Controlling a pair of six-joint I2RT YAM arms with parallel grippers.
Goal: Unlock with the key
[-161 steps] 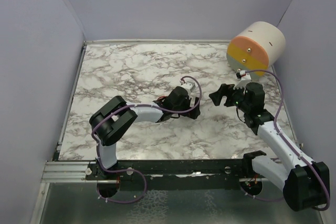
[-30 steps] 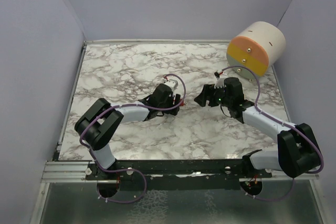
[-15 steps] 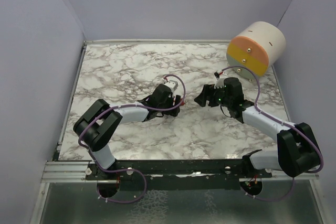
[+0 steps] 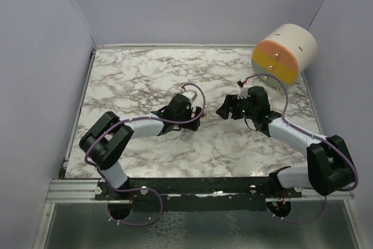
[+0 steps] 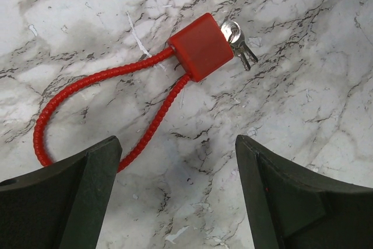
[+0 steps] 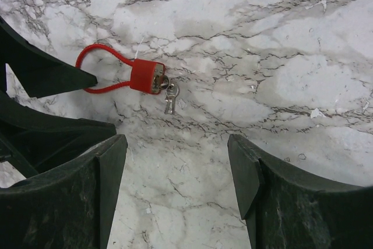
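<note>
Around the red padlock (image 5: 201,46), which lies flat on the marble table (image 4: 145,74), the two grippers face each other from opposite sides. The left arm stretches low over the table with its forearm close to level. The left gripper (image 5: 175,167) hangs just above the padlock, its fingers spread wide and gripping nothing. The padlock's red cable loop (image 5: 87,94) runs out from the body toward the left arm, and its far bend lies near one left fingertip.

On the other side of the padlock's body, a small bunch of silver keys (image 5: 238,39) rests against it. Whether one of them sits in the keyhole is not clear.

The right arm comes in from the keys' side of the padlock with its elbow bent and its wrist tipped down. The right gripper (image 6: 178,155) is also spread wide and empty, with the keys just beyond its tips. An orange-and-yellow drum (image 4: 284,53) stands well behind the padlock, on the right arm's side.
</note>
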